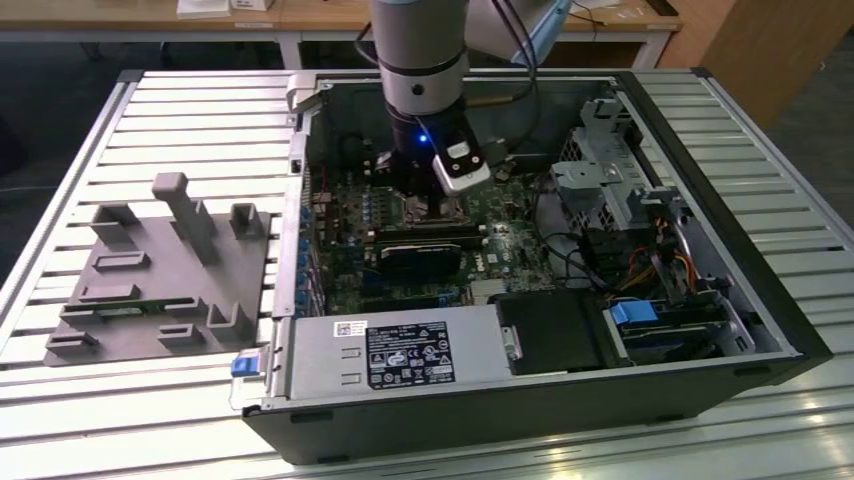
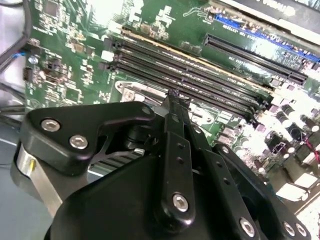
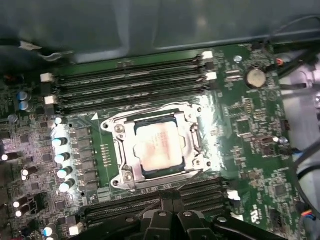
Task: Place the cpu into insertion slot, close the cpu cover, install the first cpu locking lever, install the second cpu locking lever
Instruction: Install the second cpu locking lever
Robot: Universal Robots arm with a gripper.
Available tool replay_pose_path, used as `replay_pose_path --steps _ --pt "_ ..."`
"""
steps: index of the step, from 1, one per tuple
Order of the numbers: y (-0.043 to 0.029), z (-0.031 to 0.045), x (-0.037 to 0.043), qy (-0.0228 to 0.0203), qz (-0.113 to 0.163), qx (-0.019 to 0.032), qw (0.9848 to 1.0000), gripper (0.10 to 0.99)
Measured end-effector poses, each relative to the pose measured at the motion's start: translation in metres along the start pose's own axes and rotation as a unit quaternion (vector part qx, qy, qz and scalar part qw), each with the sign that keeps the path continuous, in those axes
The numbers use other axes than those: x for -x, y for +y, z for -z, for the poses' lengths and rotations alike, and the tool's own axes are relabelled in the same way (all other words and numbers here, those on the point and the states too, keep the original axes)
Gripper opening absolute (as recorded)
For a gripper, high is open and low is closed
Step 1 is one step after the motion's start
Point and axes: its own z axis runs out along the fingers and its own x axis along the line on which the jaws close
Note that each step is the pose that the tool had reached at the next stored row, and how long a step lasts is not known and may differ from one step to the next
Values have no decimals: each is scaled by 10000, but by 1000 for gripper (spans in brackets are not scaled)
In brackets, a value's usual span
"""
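First wrist view puts my pincer (image 3: 169, 206) closed and empty, just beside the socket (image 3: 156, 146) on the green board (image 3: 250, 125). I judge the chip (image 3: 156, 146) seated and the metal cover (image 3: 191, 131) down around it (levers I can't make out). From the exterior view, the arm (image 1: 424, 90) hides the socket.

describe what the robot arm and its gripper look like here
The arm is a silver-grey cylinder with a black wrist section carrying a small blue light and a silver-white box on one side. A cable trails behind it. The gripper is matte black, built of linked bars joined by silver screws.
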Motion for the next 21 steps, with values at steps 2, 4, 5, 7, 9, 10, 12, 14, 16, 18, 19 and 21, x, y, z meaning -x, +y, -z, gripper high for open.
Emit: replay_pose_path --steps 2,4,5,7,9,10,12,14,16,18,19,21 --pt "-7 -21 -29 2 26 7 10000 106" --pt "-16 -39 -53 6 42 20 10000 106" --pt "-21 -47 -60 10 44 42 10000 106" --pt "-31 -62 -75 21 43 103 9999 106" --pt "-47 -71 -89 35 38 177 9998 106" --pt "-56 -75 -94 44 31 228 9997 106" --pt "-76 -81 -97 66 16 340 9994 106" --pt "-101 -91 -95 84 1 445 9990 106" --pt "-127 -103 -95 98 -8 521 9986 106" --pt "-159 -116 -95 109 -17 581 9983 106" --pt "-177 -122 -95 114 -20 607 9981 106" --pt "-217 -133 -91 123 -27 655 9978 106"
